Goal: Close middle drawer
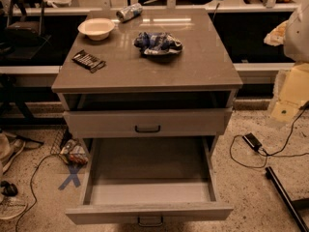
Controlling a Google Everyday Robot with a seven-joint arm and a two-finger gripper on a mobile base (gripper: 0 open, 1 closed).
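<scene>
My gripper [288,98] is at the right edge of view, clear of the cabinet [145,69]; it is open. The middle drawer [149,190] lies left of and below it, pulled far out.

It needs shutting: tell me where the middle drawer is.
Camera view, bottom centre: the middle drawer, pulled out below the top drawer; the gripper hangs at the right edge.

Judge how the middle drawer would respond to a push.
The middle drawer looks empty, so probably light. Its flat front seems stiff; a centred push near the pull likely slides it straight. The gripper is in view.
</scene>
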